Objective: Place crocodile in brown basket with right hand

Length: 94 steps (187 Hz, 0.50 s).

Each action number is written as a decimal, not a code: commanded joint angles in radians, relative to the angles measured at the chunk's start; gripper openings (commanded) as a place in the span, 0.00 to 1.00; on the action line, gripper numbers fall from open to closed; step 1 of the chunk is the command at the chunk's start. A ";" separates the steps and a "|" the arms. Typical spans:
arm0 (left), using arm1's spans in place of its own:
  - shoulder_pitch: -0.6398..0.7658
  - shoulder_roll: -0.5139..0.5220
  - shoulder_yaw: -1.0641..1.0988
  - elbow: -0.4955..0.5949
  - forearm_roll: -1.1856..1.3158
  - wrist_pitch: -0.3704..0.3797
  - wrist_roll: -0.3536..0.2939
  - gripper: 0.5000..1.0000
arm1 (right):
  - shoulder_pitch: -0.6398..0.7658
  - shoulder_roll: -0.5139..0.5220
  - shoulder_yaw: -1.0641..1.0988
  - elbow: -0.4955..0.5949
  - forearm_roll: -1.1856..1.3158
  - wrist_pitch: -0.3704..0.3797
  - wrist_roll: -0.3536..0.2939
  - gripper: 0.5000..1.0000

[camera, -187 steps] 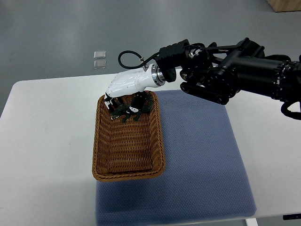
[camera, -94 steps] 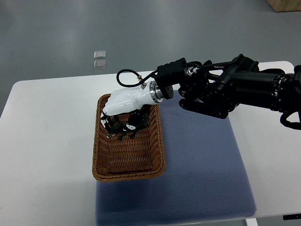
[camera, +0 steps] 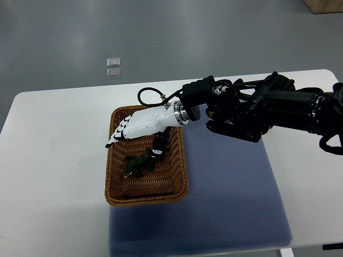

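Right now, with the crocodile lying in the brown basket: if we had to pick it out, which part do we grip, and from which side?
Grip the crocodile across its mid-body, with the fingers coming straight down from above. It lies flat and slanted on the floor of the brown basket, whose raised walls would likely block a side approach. The right hand hovers open over the basket's far end.
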 commanded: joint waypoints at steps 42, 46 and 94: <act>0.000 0.000 0.000 0.000 0.000 0.002 0.000 1.00 | 0.006 0.000 0.142 -0.013 0.176 0.146 -0.004 0.84; 0.000 0.000 0.000 0.000 0.000 0.000 0.000 1.00 | 0.006 0.000 0.157 -0.018 0.199 0.166 -0.006 0.84; 0.000 0.000 0.000 0.000 0.000 0.000 0.000 1.00 | -0.035 -0.051 0.320 -0.053 0.541 0.275 -0.174 0.84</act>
